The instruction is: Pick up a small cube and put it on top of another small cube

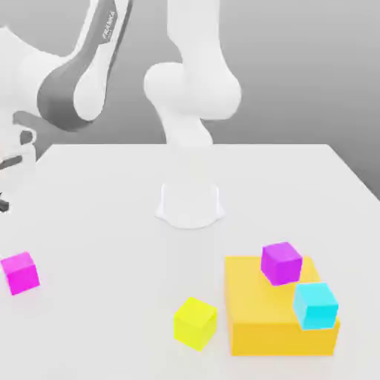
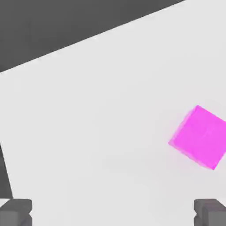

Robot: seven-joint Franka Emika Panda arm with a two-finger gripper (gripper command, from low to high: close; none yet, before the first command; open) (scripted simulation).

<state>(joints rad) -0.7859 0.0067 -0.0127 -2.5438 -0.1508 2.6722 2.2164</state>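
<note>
The small magenta-pink cube point(image 1: 20, 272) lies alone on the white table near the exterior view's left edge. In the hand view the same cube point(image 2: 199, 137) sits off to one side of the line between my fingers, not between them. My gripper point(image 2: 113, 212) is open wide and holds nothing; its two dark fingertips point(image 2: 16, 212) stand far apart. The hand point(image 1: 13, 156) hangs at the exterior view's left edge, well above the cube. A small yellow cube point(image 1: 195, 323) rests on the table near the front.
A large orange-yellow block point(image 1: 274, 326) stands at the front right of the exterior view. A violet-purple cube point(image 1: 281, 263) and a cyan cube point(image 1: 315, 305) sit on it. The arm's white base point(image 1: 189, 204) stands mid-table.
</note>
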